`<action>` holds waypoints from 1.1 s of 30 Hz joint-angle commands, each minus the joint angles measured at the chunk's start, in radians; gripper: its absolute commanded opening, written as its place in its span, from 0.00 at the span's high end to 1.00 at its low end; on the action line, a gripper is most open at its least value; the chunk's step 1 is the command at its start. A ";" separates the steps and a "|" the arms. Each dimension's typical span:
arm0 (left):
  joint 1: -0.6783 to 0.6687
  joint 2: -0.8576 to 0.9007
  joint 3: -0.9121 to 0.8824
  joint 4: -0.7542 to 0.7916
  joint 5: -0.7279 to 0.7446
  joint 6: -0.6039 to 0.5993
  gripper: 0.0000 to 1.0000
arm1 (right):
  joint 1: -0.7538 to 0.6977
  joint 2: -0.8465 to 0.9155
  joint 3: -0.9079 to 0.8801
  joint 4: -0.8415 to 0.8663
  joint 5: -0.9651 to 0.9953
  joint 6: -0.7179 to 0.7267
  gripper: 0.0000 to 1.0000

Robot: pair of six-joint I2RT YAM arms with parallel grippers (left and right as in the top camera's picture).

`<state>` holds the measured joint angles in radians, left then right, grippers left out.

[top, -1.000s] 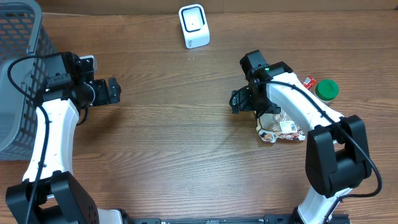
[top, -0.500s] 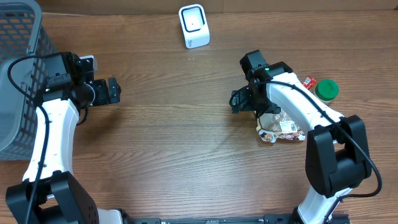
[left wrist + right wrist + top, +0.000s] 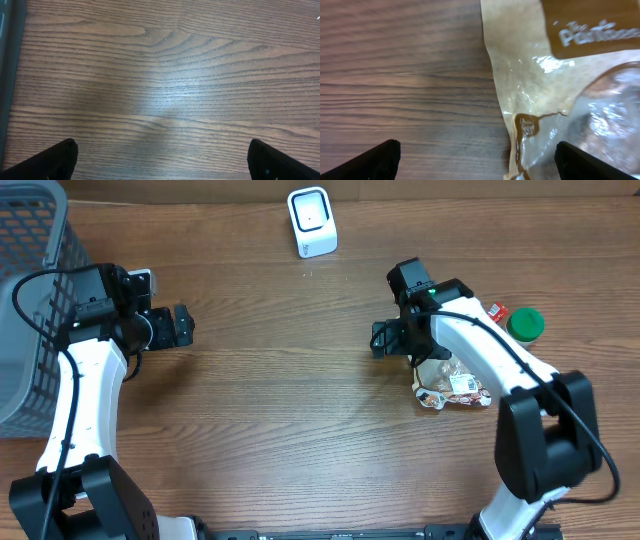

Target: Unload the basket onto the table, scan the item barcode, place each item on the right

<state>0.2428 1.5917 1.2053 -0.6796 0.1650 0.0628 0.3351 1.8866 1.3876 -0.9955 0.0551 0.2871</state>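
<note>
The item, a crinkled tan and clear snack bag (image 3: 452,386) with a white label, lies on the wooden table at the right, partly under my right arm. In the right wrist view the bag (image 3: 560,85) fills the right half, its left edge reaching in between the spread fingers. My right gripper (image 3: 381,340) (image 3: 477,161) is open above the bag's edge and holds nothing. My left gripper (image 3: 183,327) (image 3: 162,162) is open over bare wood at the left. The white barcode scanner (image 3: 312,222) stands at the back centre.
A grey mesh basket (image 3: 30,300) stands at the far left; its dark edge (image 3: 7,75) shows in the left wrist view. A green lid (image 3: 525,325) and a small red object (image 3: 497,311) lie right of the bag.
The right arm has shifted very slightly toward the back. The left arm, bag and scanner stay where they were.
</note>
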 commanded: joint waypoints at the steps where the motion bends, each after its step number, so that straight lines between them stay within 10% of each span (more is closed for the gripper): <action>1: -0.002 0.005 0.014 0.003 0.008 0.012 0.00 | -0.004 -0.164 0.019 0.004 -0.005 -0.007 0.00; 33: -0.002 0.005 0.014 0.003 0.008 0.012 0.01 | -0.004 -1.094 0.019 -0.001 -0.005 -0.007 0.00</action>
<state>0.2428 1.5917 1.2053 -0.6796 0.1650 0.0628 0.3344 0.8028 1.3880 -0.9955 0.0513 0.2867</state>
